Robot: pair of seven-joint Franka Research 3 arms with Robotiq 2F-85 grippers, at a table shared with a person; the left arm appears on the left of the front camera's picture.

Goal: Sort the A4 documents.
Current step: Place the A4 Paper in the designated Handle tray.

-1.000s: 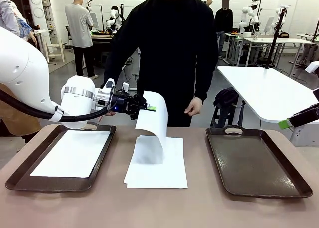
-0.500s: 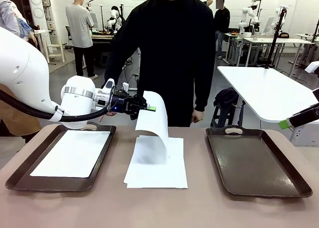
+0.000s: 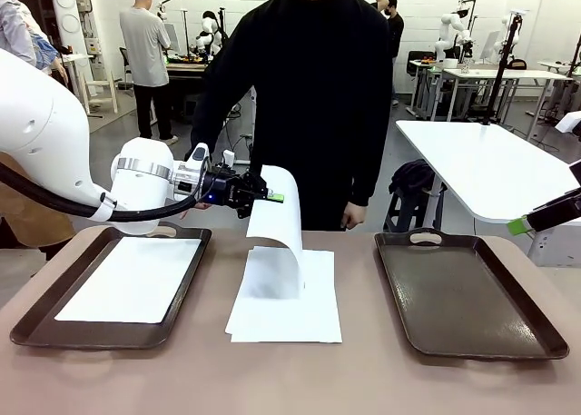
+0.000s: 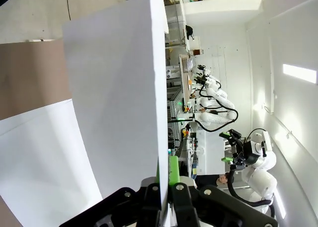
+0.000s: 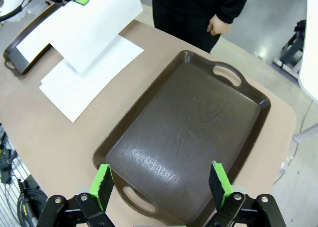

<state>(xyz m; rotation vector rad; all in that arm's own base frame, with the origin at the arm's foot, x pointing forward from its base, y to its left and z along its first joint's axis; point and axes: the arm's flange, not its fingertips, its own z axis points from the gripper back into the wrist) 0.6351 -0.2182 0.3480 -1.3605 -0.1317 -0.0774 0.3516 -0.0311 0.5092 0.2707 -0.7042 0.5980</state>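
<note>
My left gripper (image 3: 270,197) is shut on the top edge of one of the A4 documents (image 3: 280,242), a white sheet that curls down from the pinch to the stack of sheets (image 3: 286,311) at the table's middle. In the left wrist view the green pads of the left gripper (image 4: 166,187) clamp the sheet (image 4: 114,98) edge-on above the stack (image 4: 35,152). Another sheet (image 3: 136,279) lies flat in the left tray (image 3: 27,329). My right gripper (image 5: 161,180) is open, hovering over the near end of the bare right tray (image 5: 189,122), with nothing between its fingers.
A person in black stands at the far side of the brown table (image 3: 290,379), one hand (image 3: 352,217) hanging near the table's far edge. A white table (image 3: 490,165) stands behind the right tray (image 3: 463,292). Bare tabletop separates the trays from the stack.
The person's hand has dropped from in front of the body to their side. Both arms and the held sheet have stayed still.
</note>
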